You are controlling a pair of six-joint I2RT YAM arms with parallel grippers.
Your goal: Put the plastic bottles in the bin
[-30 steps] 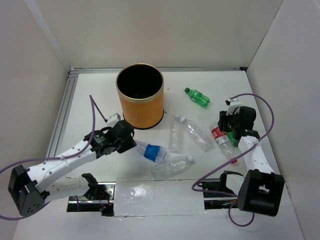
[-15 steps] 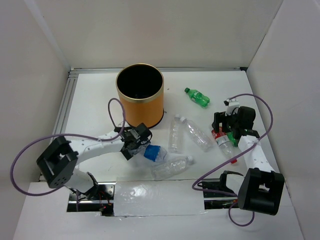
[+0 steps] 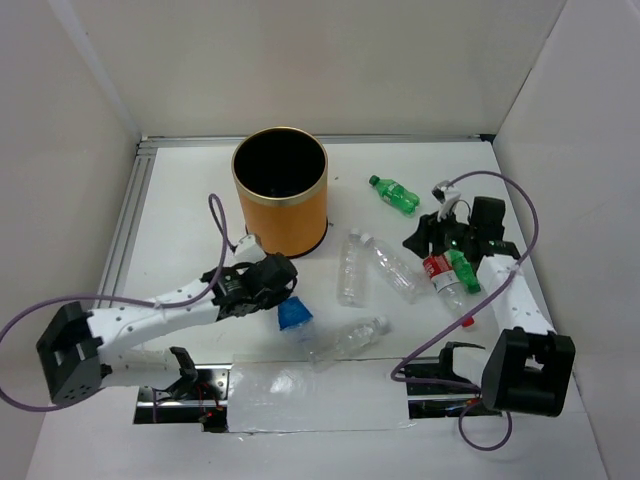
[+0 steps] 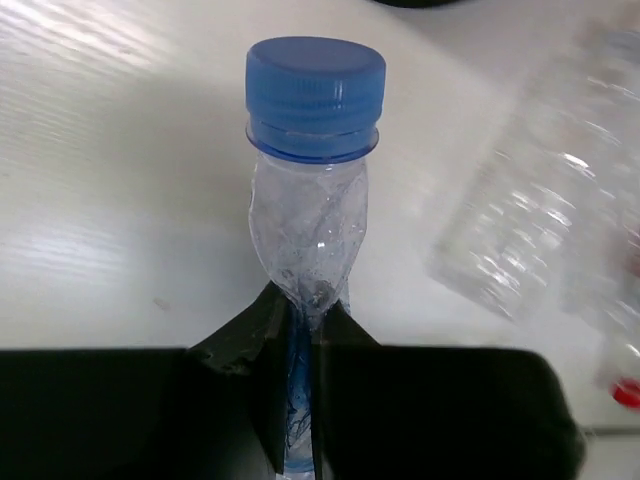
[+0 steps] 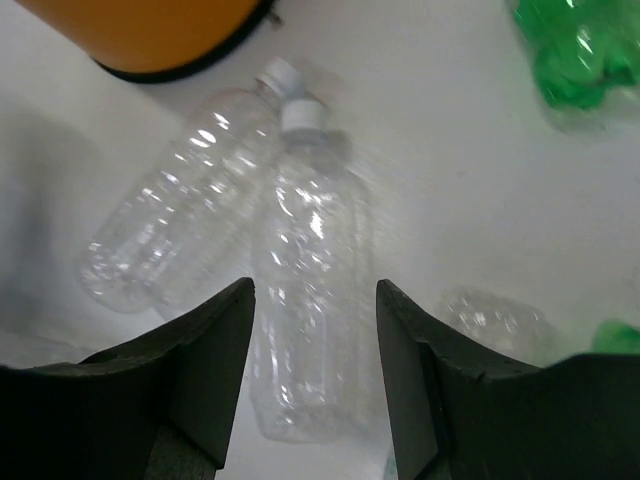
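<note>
White tabletop, boxed in by white walls on three sides. At upper centre of the overhead view, upright: the bin [image 3: 280, 215], orange with a thin gold rim and a black inside. To its right, toward the upper right of the frame, lying alone: a green bottle [image 3: 395, 194].

Below the bin and left of centre: the left gripper [image 3: 281, 292], clamped on the blue-capped bottle [image 3: 294, 317], near the bin's base but apart from it. From the left wrist: fingers [image 4: 240, 340] pinched tight on the crumpled neck of that bottle [image 4: 310, 230], just under the blue cap, with a sliver of blue label in the slit between them. Cannot tell whether lifted or resting on the tabletop. Lying at lower centre of the overhead view just right of the held one: a lone clear bottle [image 3: 350, 338].

At centre, caps toward the top of the frame, necks close and bodies splayed apart: two clear bottles [image 3: 350, 268].

Right of centre: the right gripper [image 3: 418, 238], spread wide and holding nothing. From the right wrist: dark fingers [image 5: 215, 345] parted above the same pair, with the right-hand one in the gap. In the upper left corner there, the bin's orange wall; in the upper right corner, green plastic.

Just below and right of that gripper in the overhead view, side by side and partly under the arm: the red-labelled bottle [image 3: 438, 272] and a second green bottle [image 3: 462, 270].
</note>
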